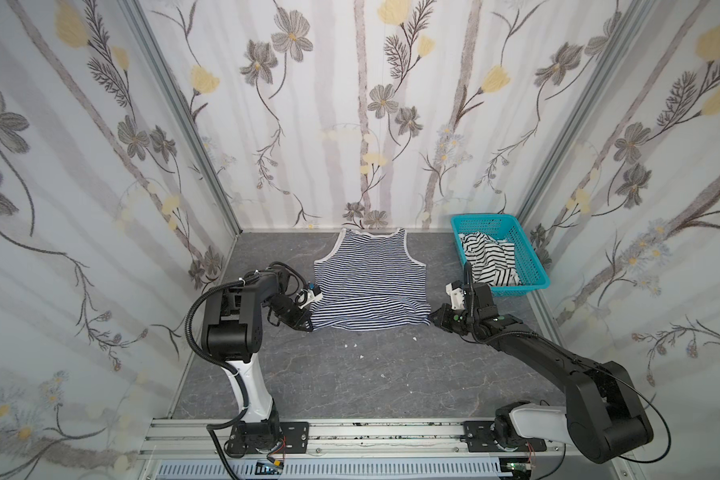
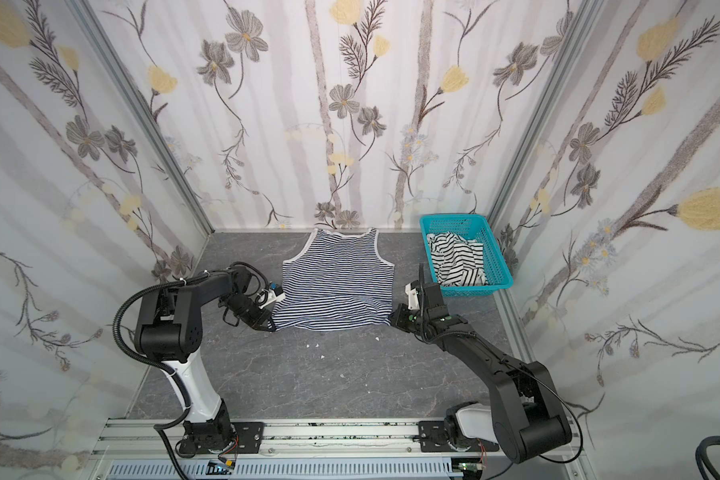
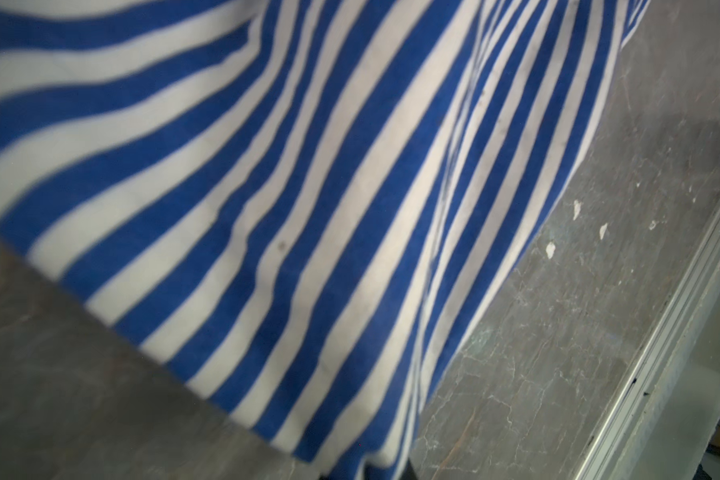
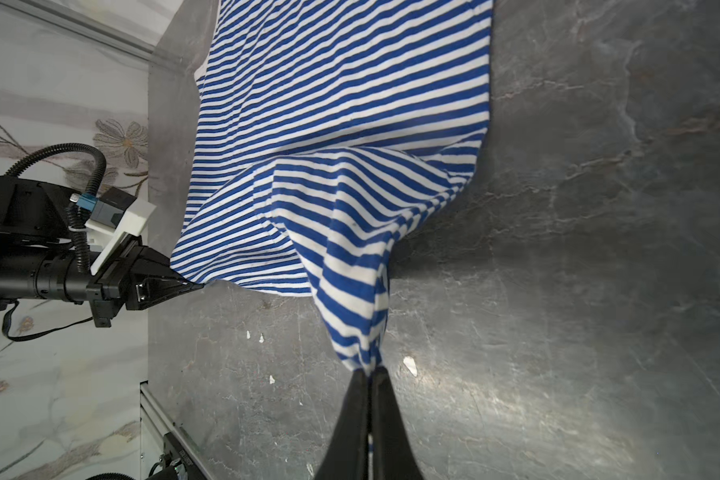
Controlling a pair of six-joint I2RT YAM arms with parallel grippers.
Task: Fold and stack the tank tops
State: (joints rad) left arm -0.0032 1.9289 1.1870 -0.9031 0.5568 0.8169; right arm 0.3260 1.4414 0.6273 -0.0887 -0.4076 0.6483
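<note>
Grey marbled tabletop [image 1: 371, 374] is filling the floor of a booth with flowered wallpaper on three sides, and I'm watching both arms working at its middle.

The left arm is rising from its base at the near edge, elbow folded high, forearm angling down toward the thin-striped tank top [image 1: 371, 270]. The left gripper [image 1: 308, 326] is clenching the near-left hem corner. In the right wrist view, its fingers [image 4: 192, 286] are meeting on the cloth's tip.

The right arm is stretching low and long from the near-right corner. The right gripper [image 4: 368, 374] is pinching the near-right hem corner, jaws pressed together on the fabric, which is being drawn into a taut peak.

That top is lying spread at the middle, straps at the far edge, with a raised ridge crossing it just above the hem in both top views.

The wide-striped tank top [image 1: 491, 259] is sitting crumpled in the teal basket [image 1: 520, 289] at the far-right corner, partly hidden by the basket wall.

I'm seeing small print on a black part low in the right wrist view, too small to read. In the left wrist view, blurred stripes [image 3: 308, 187] are covering most of the frame and that gripper's own fingers are cut off at the edge.
</note>
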